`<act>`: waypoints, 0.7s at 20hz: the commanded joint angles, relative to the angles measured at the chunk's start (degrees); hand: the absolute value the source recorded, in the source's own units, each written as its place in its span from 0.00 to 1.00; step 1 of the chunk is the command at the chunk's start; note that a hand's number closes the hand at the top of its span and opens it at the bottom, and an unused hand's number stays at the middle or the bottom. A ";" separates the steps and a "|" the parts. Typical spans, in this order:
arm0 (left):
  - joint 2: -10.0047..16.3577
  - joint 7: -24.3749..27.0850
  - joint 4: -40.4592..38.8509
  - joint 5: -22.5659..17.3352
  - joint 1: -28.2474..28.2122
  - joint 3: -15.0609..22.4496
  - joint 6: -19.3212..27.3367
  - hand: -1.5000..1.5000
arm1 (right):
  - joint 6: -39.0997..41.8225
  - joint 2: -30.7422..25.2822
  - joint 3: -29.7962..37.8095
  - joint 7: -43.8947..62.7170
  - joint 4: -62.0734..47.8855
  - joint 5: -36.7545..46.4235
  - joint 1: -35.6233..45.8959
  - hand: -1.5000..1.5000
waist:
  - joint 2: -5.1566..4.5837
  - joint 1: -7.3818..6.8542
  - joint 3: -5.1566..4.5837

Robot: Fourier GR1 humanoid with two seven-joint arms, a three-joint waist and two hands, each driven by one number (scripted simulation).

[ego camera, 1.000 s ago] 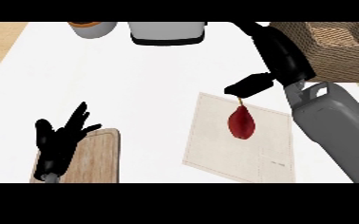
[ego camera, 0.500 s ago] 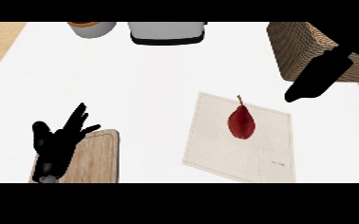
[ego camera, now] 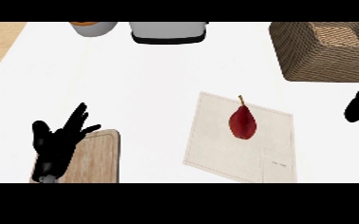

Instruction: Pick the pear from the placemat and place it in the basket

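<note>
readable text: we are finding none in the head view.
placemat (ego camera: 210, 147): we are seeing a small rectangular patch (ego camera: 278, 160) in its near right corner, and it is carrying a few tiny dark marks.
marks on the patch: we are not making them out as letters or numbers; they are showing too small to tell.
</note>
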State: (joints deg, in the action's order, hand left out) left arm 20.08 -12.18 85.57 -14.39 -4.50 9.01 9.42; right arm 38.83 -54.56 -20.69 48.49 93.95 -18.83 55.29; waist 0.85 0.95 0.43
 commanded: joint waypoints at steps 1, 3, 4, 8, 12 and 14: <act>0.11 -0.25 -4.55 0.13 -5.24 0.57 -1.39 0.50 | 2.70 -2.47 1.98 4.94 3.52 -4.75 -1.42 0.00 | -0.44 -0.11 -0.51; 0.48 0.93 -6.77 0.26 -4.67 0.20 -2.55 0.50 | 0.23 -0.33 0.29 5.97 3.59 -3.93 -1.47 0.00 | -0.66 -0.47 -0.56; -0.97 1.69 -5.01 0.85 -5.86 0.97 -1.28 0.50 | -0.54 -1.84 2.11 4.02 5.14 -4.24 -5.09 0.00 | -0.55 -0.17 -0.46; -0.66 -2.27 -3.44 0.81 -4.33 0.84 -0.60 0.50 | -5.57 2.04 -0.44 2.91 9.07 2.16 -10.25 0.00 | -0.70 -0.45 -0.39; -1.02 0.72 -4.20 1.73 -6.11 1.58 -1.88 0.50 | -8.10 5.66 -0.84 1.67 8.01 6.80 -12.60 0.00 | -0.86 -1.13 -0.41; -0.35 -1.79 -5.03 0.97 -2.73 0.47 -2.28 0.50 | -8.80 8.67 -2.77 -0.90 5.72 11.67 -13.15 0.00 | -1.18 -1.52 -0.40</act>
State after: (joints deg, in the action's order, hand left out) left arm 19.30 -11.17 85.36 -14.22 -4.39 8.47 7.74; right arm 32.69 -49.23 -22.21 49.40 101.24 -12.77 44.63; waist 0.45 0.13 0.57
